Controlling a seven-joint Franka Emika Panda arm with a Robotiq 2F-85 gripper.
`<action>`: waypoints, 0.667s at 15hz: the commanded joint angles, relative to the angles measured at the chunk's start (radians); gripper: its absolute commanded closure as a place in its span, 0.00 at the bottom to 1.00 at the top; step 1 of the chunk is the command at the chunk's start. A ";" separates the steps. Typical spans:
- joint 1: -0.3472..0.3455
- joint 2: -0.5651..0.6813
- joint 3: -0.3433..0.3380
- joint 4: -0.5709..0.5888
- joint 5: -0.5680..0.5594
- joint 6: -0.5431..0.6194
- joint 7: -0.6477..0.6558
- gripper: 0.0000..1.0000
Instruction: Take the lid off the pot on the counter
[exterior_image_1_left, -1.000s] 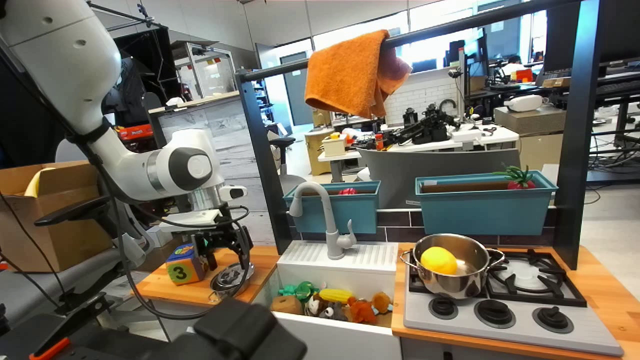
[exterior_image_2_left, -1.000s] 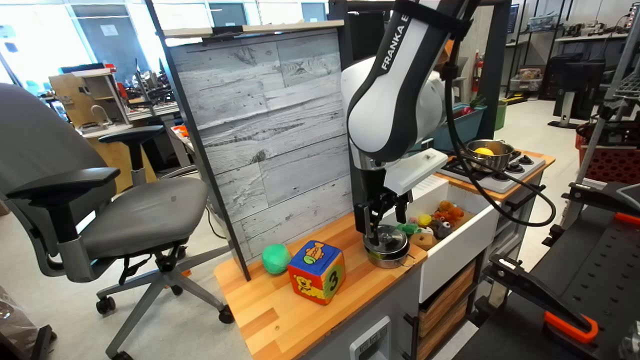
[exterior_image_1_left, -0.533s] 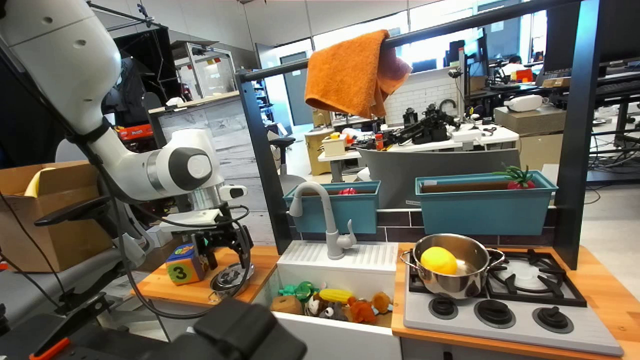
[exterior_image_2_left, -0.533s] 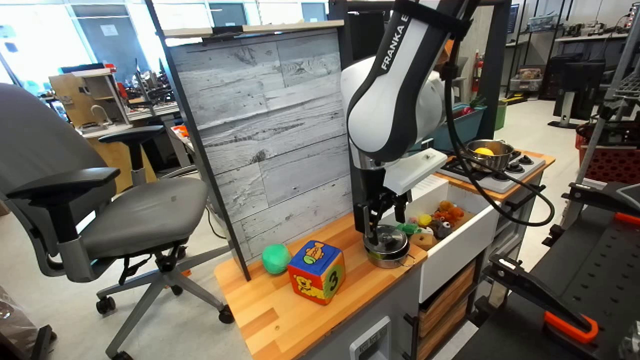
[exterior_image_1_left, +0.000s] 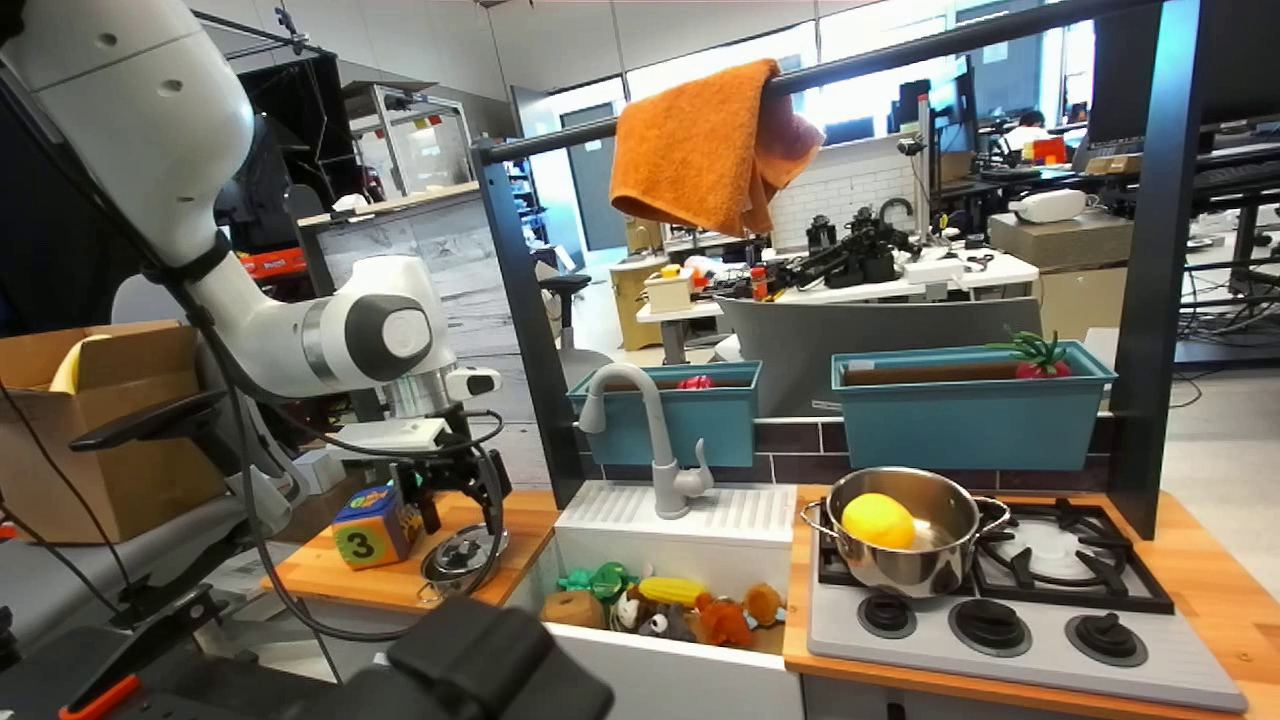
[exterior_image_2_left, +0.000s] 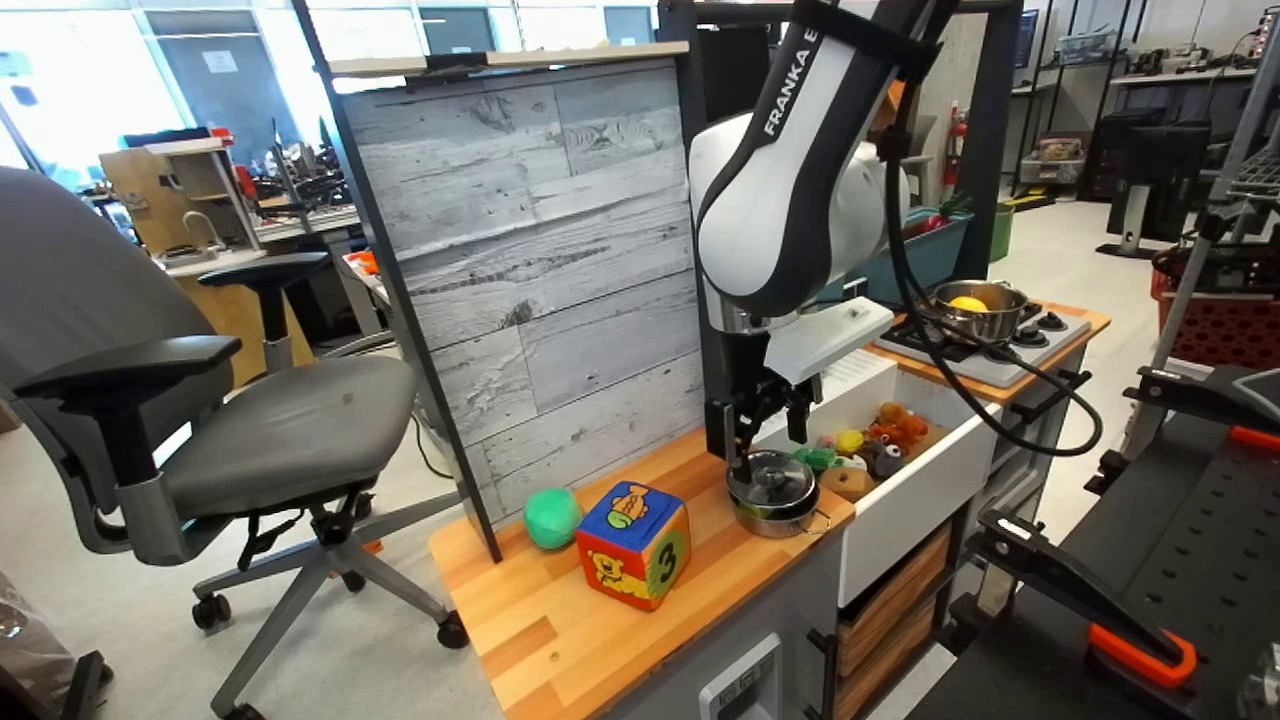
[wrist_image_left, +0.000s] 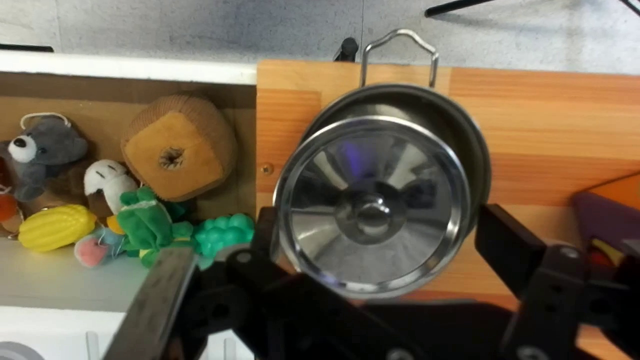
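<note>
The small grey metal pot (exterior_image_2_left: 778, 526) stands on the light-brown wooden counter (exterior_image_2_left: 545, 610), near the sink edge. The round shiny lid (wrist_image_left: 340, 250) with a centre knob lies on the pot, off-centre. In the wrist view a crescent of the pot's dark inside and its rim (wrist_image_left: 484, 160) show beyond the lid. The lid also shows in both exterior views (exterior_image_1_left: 470, 549) (exterior_image_2_left: 772, 481). My gripper (wrist_image_left: 377, 220) is open and empty, its fingers apart on either side of the lid in the wrist view. In an exterior view the gripper (exterior_image_2_left: 768, 455) is just above the lid; contact cannot be told.
A number cube (exterior_image_2_left: 635, 545) and a green ball (exterior_image_2_left: 552, 517) are on the same counter. The white sink (exterior_image_2_left: 920, 490) beside the pot holds several plush toys. A faucet (exterior_image_1_left: 655, 430) rises behind it. A larger steel pot (exterior_image_1_left: 905, 570) stands on the stove (exterior_image_1_left: 1020, 650).
My gripper has moved slightly sideways, and in an exterior view the arm has shifted a little to the right. The lid and pot have not visibly moved.
</note>
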 joint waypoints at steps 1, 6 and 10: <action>-0.083 0.133 0.029 0.236 0.021 -0.081 -0.066 0.00; -0.132 0.240 0.041 0.424 0.023 -0.155 -0.094 0.00; -0.140 0.290 0.043 0.503 0.020 -0.194 -0.099 0.00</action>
